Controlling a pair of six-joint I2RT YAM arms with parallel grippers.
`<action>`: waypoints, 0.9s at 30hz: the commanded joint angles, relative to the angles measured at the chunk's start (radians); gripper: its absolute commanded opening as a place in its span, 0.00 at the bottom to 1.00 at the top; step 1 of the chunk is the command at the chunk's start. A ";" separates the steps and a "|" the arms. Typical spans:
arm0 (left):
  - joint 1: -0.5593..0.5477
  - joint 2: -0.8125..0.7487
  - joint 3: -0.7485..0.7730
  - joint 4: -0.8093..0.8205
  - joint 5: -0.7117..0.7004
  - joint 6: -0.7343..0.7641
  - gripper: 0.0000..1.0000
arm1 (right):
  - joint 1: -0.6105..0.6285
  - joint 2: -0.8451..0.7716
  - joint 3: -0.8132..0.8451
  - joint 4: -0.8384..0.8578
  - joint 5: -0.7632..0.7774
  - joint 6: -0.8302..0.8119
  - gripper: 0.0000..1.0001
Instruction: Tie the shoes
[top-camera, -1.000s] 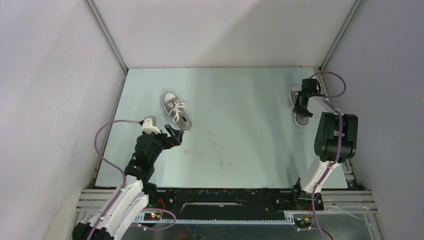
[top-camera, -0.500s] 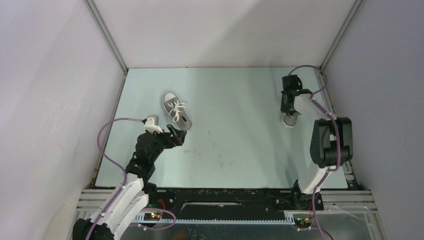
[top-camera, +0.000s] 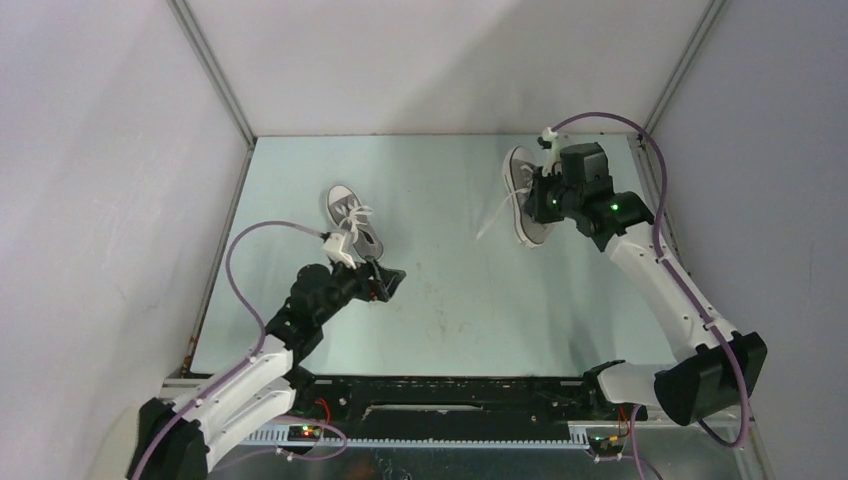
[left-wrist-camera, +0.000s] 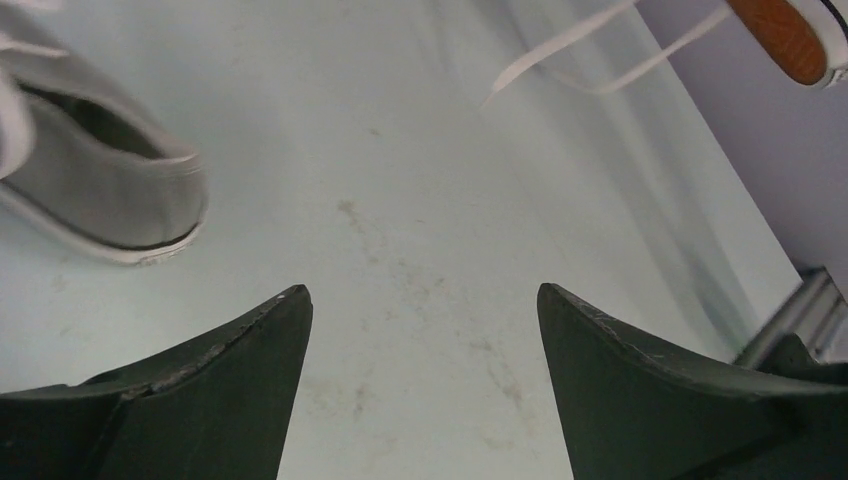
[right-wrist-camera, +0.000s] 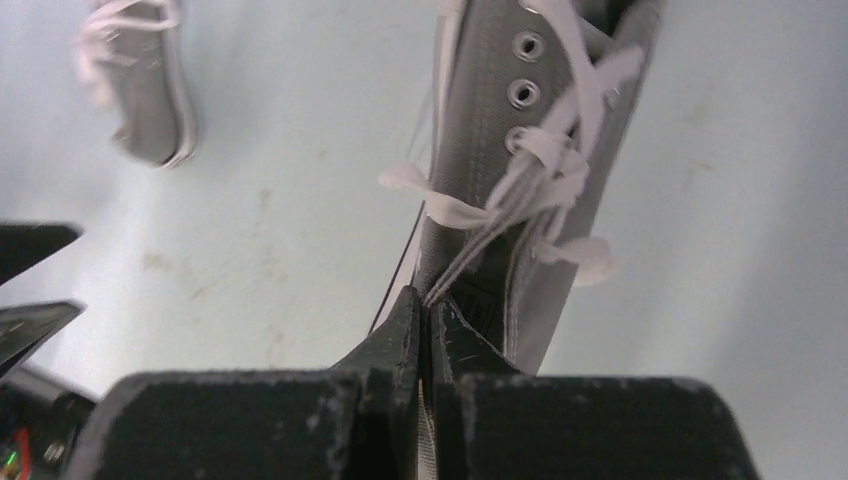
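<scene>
One grey shoe (top-camera: 355, 222) with loose white laces lies flat on the table at the left; its heel shows in the left wrist view (left-wrist-camera: 95, 185). My left gripper (top-camera: 388, 282) is open and empty over bare table just right of that heel, also in its wrist view (left-wrist-camera: 422, 295). My right gripper (top-camera: 547, 196) is shut on the second grey shoe (top-camera: 525, 195) at its collar and laces, seen in the right wrist view (right-wrist-camera: 427, 302). That shoe (right-wrist-camera: 520, 150) hangs off the table, and its laces (top-camera: 492, 222) dangle.
The pale green table (top-camera: 450, 290) has grey walls at the back and both sides. The held shoe's orange sole (left-wrist-camera: 790, 35) and trailing laces (left-wrist-camera: 570, 45) show at the top right of the left wrist view. The left shoe (right-wrist-camera: 140, 80) shows at the top left of the right wrist view.
My right arm has lifted the second shoe from the far right edge and swung it left toward the middle. My left gripper has moved right, past the first shoe's heel.
</scene>
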 joint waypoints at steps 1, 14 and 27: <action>-0.097 0.057 0.108 0.095 -0.009 0.042 0.90 | 0.047 -0.041 0.103 -0.027 -0.189 -0.034 0.00; -0.288 0.350 0.260 0.395 0.024 0.149 0.89 | 0.160 -0.042 0.310 -0.157 -0.271 -0.036 0.00; -0.323 0.558 0.408 0.428 0.014 0.133 0.73 | 0.177 -0.036 0.392 -0.150 -0.334 -0.013 0.00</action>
